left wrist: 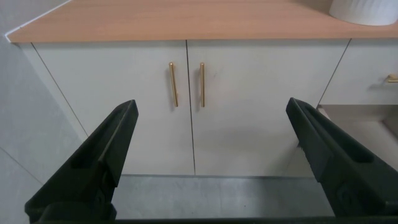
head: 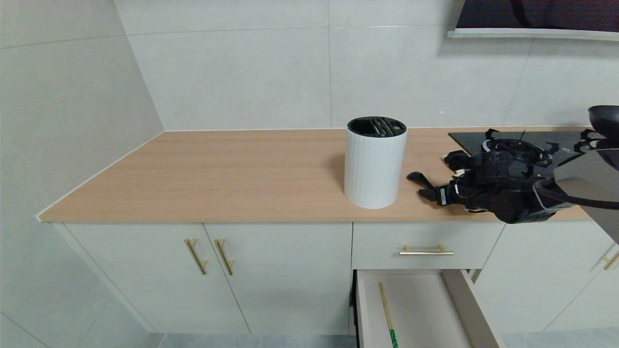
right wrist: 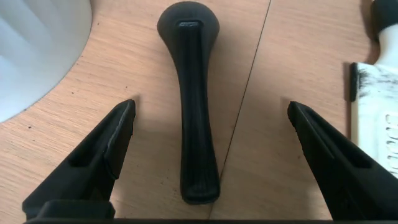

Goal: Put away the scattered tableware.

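Note:
A black utensil handle (right wrist: 191,106) lies flat on the wooden countertop (head: 242,169), its rounded end (head: 415,177) pointing at a white ribbed utensil holder (head: 375,166). My right gripper (right wrist: 211,112) is open and low over the counter, one finger on each side of the handle without touching it; it is just right of the holder (head: 432,185). A white-and-black item (right wrist: 372,118) lies beside the far finger. My left gripper (left wrist: 211,109) is open and holds nothing, below counter height in front of the cabinet doors (left wrist: 186,106).
Under the counter a drawer (head: 459,299) stands pulled out with a pair of chopsticks (head: 387,311) lying in it. A black gas hob (head: 517,145) takes up the counter's right end. Tiled walls close the back and left.

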